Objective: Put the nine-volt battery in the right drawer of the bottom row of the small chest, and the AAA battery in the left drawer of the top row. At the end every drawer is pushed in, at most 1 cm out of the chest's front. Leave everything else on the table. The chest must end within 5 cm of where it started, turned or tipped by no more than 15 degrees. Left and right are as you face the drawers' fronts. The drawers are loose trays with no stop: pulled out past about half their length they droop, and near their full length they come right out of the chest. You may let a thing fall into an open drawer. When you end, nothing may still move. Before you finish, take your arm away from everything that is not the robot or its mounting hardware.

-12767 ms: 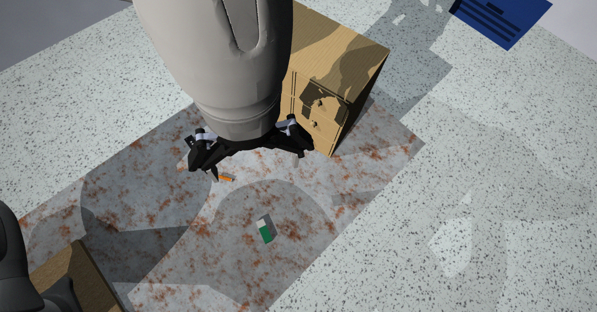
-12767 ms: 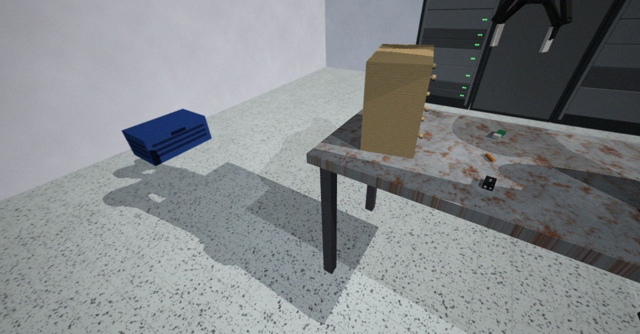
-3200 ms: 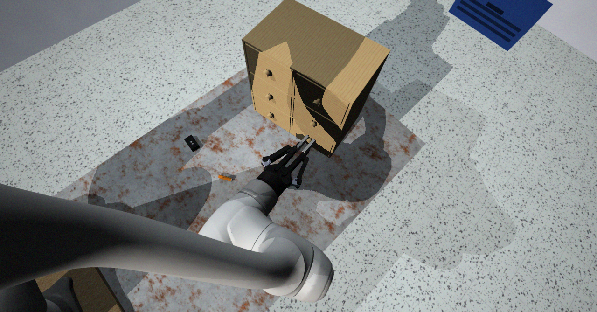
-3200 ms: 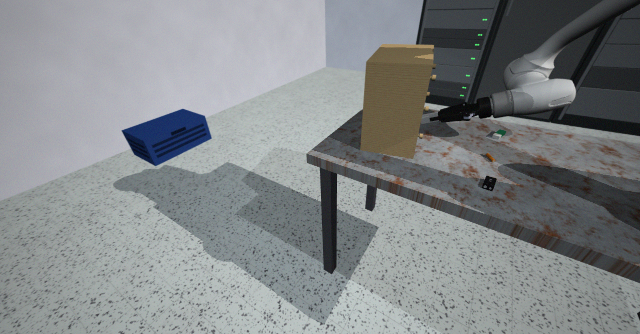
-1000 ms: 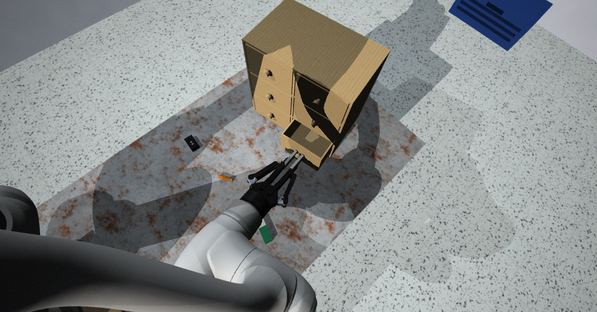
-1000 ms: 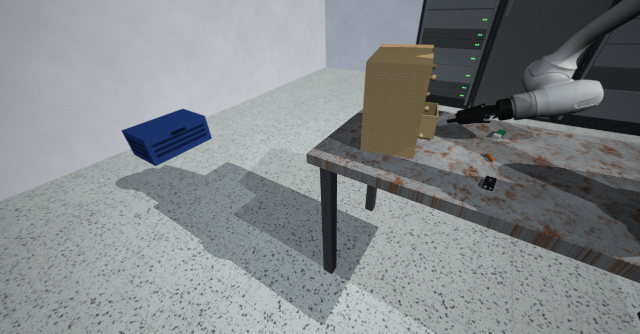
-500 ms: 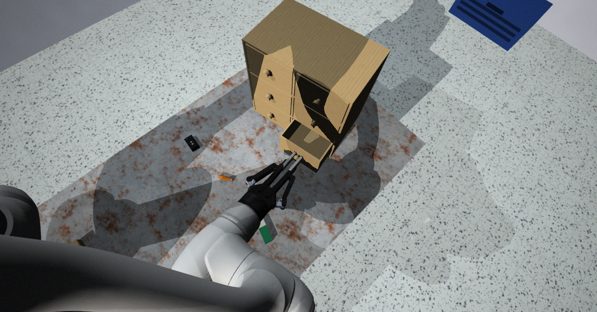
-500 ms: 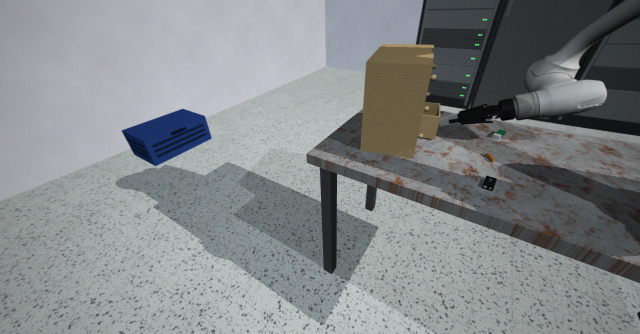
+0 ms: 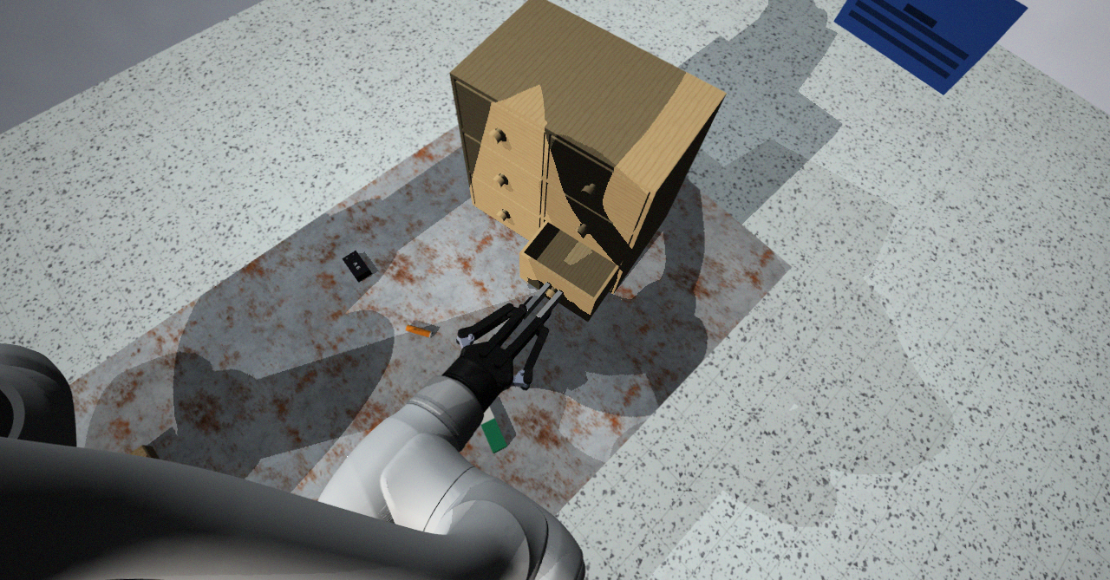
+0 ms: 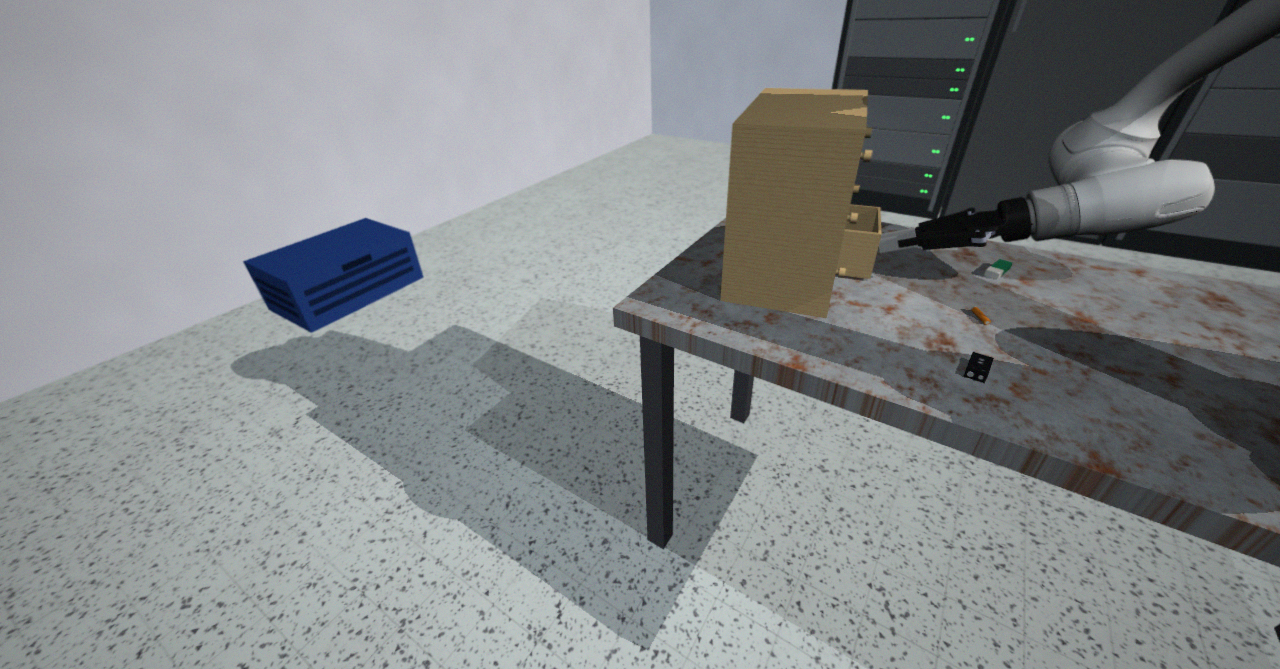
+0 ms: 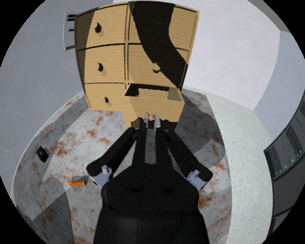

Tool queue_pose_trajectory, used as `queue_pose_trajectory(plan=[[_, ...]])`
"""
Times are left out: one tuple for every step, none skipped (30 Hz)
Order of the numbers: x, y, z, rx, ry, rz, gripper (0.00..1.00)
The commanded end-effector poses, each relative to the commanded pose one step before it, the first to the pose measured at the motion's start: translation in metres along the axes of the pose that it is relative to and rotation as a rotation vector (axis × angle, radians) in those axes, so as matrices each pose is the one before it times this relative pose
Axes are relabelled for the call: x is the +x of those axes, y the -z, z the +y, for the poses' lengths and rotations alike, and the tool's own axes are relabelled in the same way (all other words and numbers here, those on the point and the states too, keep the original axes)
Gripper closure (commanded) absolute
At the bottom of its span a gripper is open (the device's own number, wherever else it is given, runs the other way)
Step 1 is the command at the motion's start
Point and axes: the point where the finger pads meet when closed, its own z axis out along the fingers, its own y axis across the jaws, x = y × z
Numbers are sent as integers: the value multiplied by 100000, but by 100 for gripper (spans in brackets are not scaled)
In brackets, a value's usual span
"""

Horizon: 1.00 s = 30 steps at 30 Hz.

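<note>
Black block [image 9: 356, 265] [image 10: 978, 367] [image 11: 43, 154] (markings illegible).

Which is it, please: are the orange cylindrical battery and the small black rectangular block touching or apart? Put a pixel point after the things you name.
Apart: the top view shows bare tabletop between the orange cylindrical battery [image 9: 419, 330] [image 10: 980, 315] [image 11: 76, 183] and the small black rectangular block [image 9: 356, 265] [image 10: 978, 367] [image 11: 43, 154].

readable text: 0 | labels: 0 | brands: 0 | numbers: 0 | signs: 0
</note>
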Motion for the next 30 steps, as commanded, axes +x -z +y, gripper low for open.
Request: queue_pose_trajectory(plan=[[13,4,1,-4,4,18,92],[0,0,0,0,0,0,92],[0,0,0,0,0,0,92],[0,0,0,0,0,0,92],[0,0,0,0,0,0,92],[0,0,0,0,0,0,90],[0,0,0,0,0,0,90],[0,0,0,0,0,0,87],[0,0,0,0,0,0,87],[0,0,0,0,0,0,85],[0,0,0,0,0,0,85],[0,0,0,0,0,0,82],[0,0,0,0,0,0,82],[0,0,0,0,0,0,80],[0,0,0,0,0,0,80],[0,0,0,0,0,0,80],[0,0,0,0,0,0,80],[0,0,0,0,0,0,80],[0,0,0,0,0,0,80],[0,0,0,0,0,0,80],[0,0,0,0,0,0,80],[-3,8,0,0,0,0,80],[-19,51,0,0,0,0,80],[-45,123,0,0,0,0,80],[-76,210,0,0,0,0,80],[-108,296,0,0,0,0,80],[-136,374,0,0,0,0,80],[-158,435,0,0,0,0,80],[-173,474,0,0,0,0,80],[-178,489,0,0,0,0,80]])
